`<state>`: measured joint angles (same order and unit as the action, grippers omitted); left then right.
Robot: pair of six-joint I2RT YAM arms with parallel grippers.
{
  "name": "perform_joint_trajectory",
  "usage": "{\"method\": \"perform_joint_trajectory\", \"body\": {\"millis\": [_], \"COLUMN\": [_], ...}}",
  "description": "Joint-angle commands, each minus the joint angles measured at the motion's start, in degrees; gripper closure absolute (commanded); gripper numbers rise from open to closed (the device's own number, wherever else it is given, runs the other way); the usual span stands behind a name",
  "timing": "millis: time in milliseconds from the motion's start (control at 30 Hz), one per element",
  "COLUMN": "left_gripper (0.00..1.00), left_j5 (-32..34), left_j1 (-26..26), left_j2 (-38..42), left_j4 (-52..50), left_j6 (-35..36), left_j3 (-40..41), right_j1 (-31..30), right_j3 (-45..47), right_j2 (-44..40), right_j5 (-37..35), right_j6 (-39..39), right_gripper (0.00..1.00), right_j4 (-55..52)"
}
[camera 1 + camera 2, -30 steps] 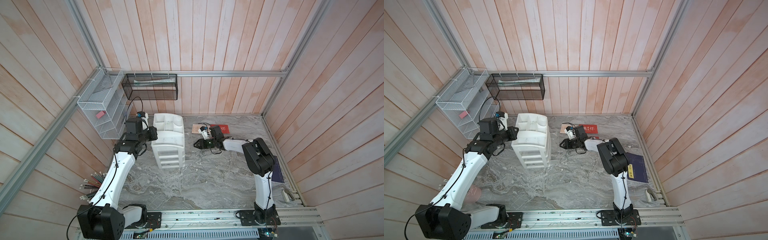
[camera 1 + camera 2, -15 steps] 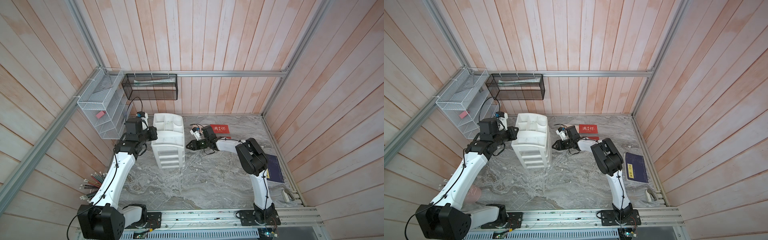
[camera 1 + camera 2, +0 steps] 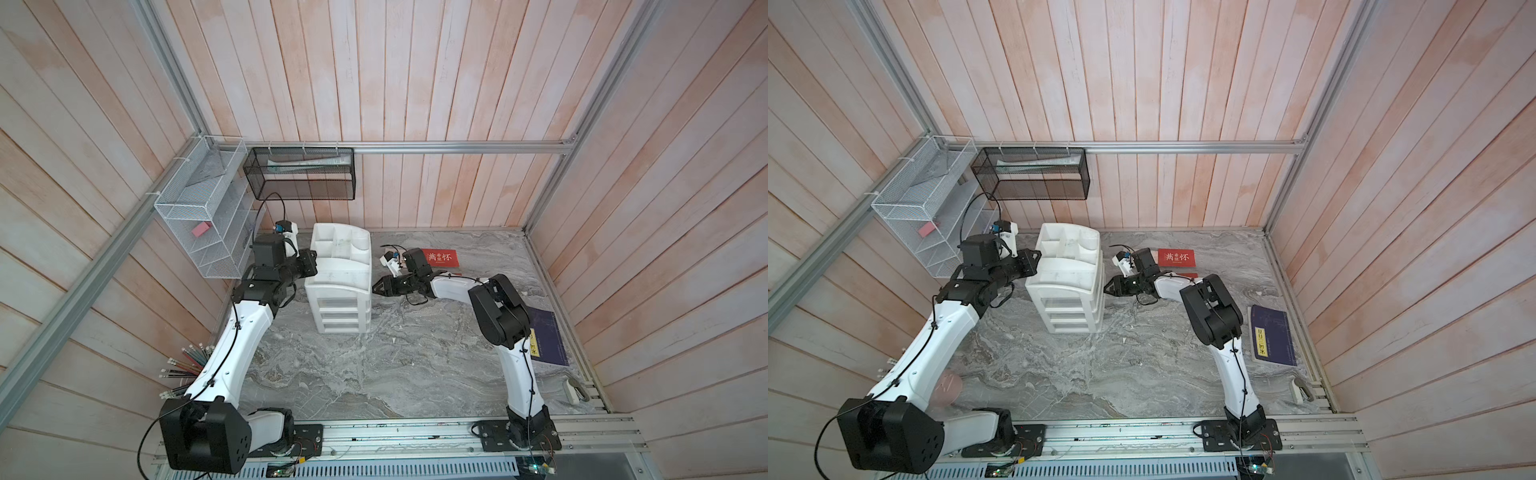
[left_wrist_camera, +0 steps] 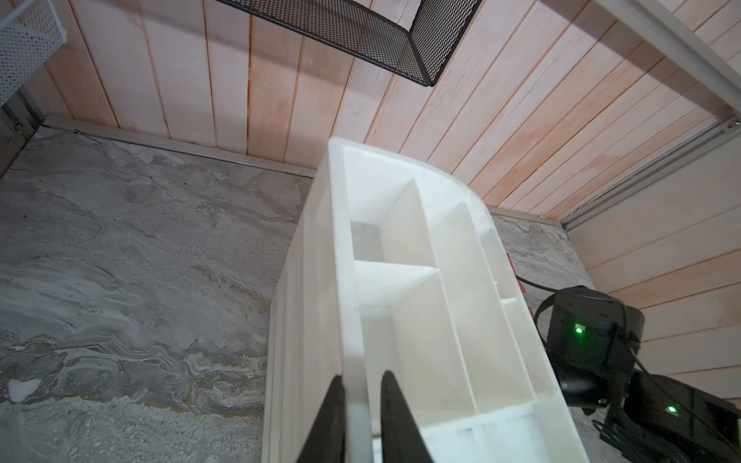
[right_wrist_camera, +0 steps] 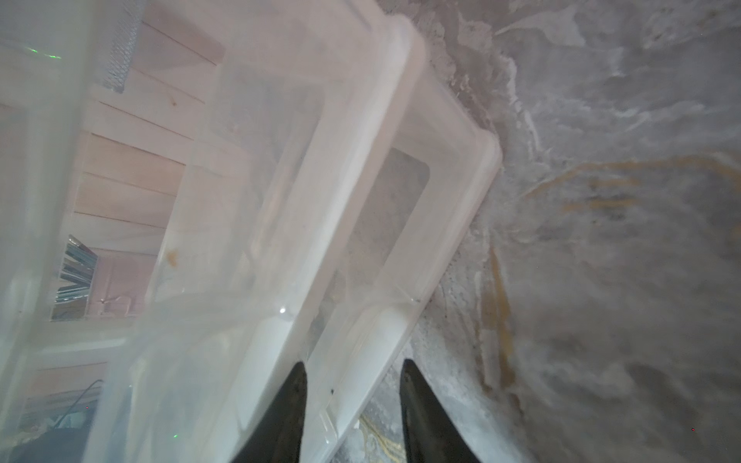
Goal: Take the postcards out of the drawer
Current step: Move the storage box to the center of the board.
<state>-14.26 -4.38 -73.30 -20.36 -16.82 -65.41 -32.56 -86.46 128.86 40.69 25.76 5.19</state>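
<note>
The grey marbled table [image 3: 374, 374] carries a white drawer unit [image 3: 338, 291], upright at back left. 1 red postcard [image 3: 442, 257] lies flat near the back wall, and the edge of a 2nd red postcard [image 3: 1187, 275] shows just in front of it. A navy booklet [image 3: 1273, 336] lies along the right edge, with a small white object [image 3: 575, 390] near the front right corner.

**Lettering on show**
Beside the white drawer unit [image 3: 338, 278], a red postcard [image 3: 441, 257] is showing white characters 满 and 怀. The navy booklet [image 3: 1277, 324] is carrying a yellow label [image 3: 1260, 343] too small to read.

White links [image 3: 254, 329], black joints [image 3: 498, 316], cables [image 3: 912, 360], tapered black fingers [image 5: 425, 417]
</note>
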Motion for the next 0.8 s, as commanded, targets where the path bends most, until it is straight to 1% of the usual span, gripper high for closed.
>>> {"method": "perform_joint_trajectory", "body": {"millis": [0, 267, 567, 767], "left_gripper": [0.82, 0.82, 0.82, 0.82], "left_j5": [-5.2, -6.5, -7.6, -7.9], "left_j1": [-1.2, -1.5, -1.5, -1.6], "left_j2": [-2.6, -6.2, -11.1, -13.4], "left_j4": [-0.4, 2.2, 5.6, 6.7], "left_j6": [-0.7, -1.5, -3.4, -3.9], "left_j3": [1.0, -0.2, -2.8, -4.2], "right_j1": [0.3, 2.6, 4.3, 5.3], "right_j3": [-3.2, -8.0, -16.5, -23.9], "right_j2": [1.5, 4.1, 8.4, 12.7], "right_j5": [2.7, 4.1, 4.5, 5.2], "right_j6": [1.1, 1.7, 0.4, -0.7], "right_gripper": [0.60, 0.60, 0.60, 0.60], "right_j4": [3.2, 2.2, -2.4, -6.6]}}
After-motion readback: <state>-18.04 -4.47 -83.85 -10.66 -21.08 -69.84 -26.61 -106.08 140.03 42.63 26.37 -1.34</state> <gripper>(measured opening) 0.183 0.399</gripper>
